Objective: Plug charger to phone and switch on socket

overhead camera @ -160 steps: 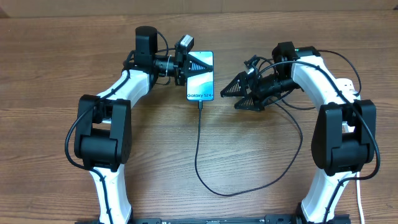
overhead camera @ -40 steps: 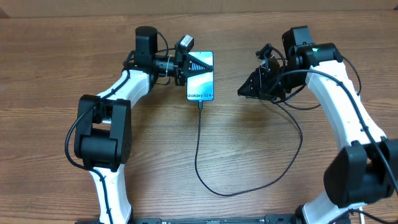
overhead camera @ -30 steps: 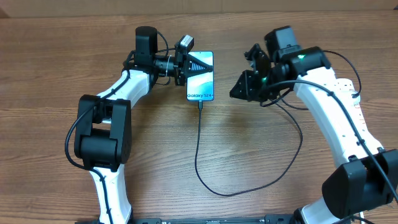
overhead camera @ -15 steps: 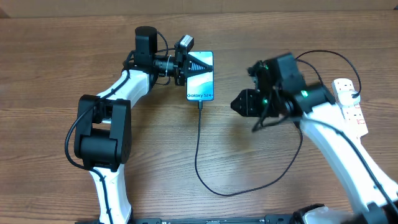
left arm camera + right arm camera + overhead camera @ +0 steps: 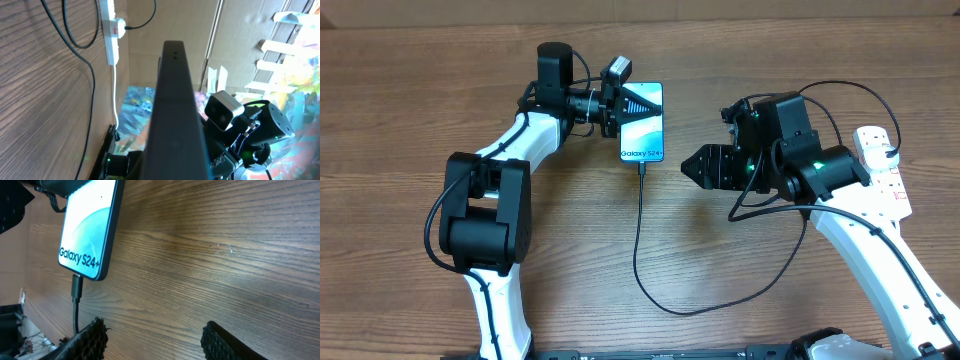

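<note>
The phone (image 5: 643,122) is held lit above the table at the back, and its "Galaxy S24+" screen also shows in the right wrist view (image 5: 90,225). My left gripper (image 5: 623,108) is shut on the phone's far left part. In the left wrist view the phone's dark edge (image 5: 172,100) fills the middle. The charger (image 5: 636,240) is a thin black cable, and its plug tip (image 5: 76,287) sits in the phone's near end. My right gripper (image 5: 688,166) is open and empty, just right of the phone's near end, its fingers (image 5: 157,340) high over bare wood. The socket (image 5: 880,165) lies at the far right.
The black cable loops from the phone towards the front, then curves right and back under my right arm. In the left wrist view the socket (image 5: 111,30) shows a red switch and its white cord. A cardboard wall runs along the table's back edge.
My right arm has turned and risen, bringing its open gripper slightly right and nearer the front. This uncovered the socket at the right. Left arm, phone and plug have not moved.
</note>
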Controlling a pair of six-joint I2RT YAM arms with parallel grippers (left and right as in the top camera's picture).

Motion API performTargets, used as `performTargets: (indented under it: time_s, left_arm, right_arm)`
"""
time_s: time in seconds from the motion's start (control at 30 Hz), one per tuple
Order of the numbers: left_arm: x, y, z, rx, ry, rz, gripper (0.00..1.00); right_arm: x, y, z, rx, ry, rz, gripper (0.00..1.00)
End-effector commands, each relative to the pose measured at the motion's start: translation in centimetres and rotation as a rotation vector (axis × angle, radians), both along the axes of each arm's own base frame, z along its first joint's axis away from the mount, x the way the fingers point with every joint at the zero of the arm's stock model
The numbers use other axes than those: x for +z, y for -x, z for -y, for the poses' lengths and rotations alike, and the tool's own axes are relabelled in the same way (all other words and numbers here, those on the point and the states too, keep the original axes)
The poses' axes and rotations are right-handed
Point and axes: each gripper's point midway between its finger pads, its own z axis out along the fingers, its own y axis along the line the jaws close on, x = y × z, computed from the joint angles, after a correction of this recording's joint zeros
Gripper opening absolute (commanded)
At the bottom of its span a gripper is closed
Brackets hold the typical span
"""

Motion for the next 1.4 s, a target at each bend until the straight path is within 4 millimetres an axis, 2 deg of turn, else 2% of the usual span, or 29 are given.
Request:
performTargets:
  time_s: [0.0,0.13,0.93,1.2,1.37]
  left_arm:
    - [1.4,0.4,-0.4,-0.015,0.020,0.040,0.04]
    - [1.4,0.4,-0.4,-0.016,0.020,0.039,0.04]
    - [1.4,0.3,-0.4,-0.009,0.017,0.041,0.04]
    - [1.4,0.3,-0.4,-0.010,0.017,0.040,0.04]
    - [1.4,0.3,-0.3,-0.011,0.017,0.041,0.04]
  right_arm:
    - [0.1,0.1,0.0,0.002,-0.011,0.001,0.67]
    - [0.1,0.1,0.0,0.002,-0.011,0.001,0.72]
    - [0.0,0.1,-0.1,0.000,-0.013,-0.003,0.71]
    - [0.6,0.9,-1.4,0.053,-0.093,-0.039,0.71]
    - [0.4,1.1,-1.4,0.055,-0.094,-0.045,0.72]
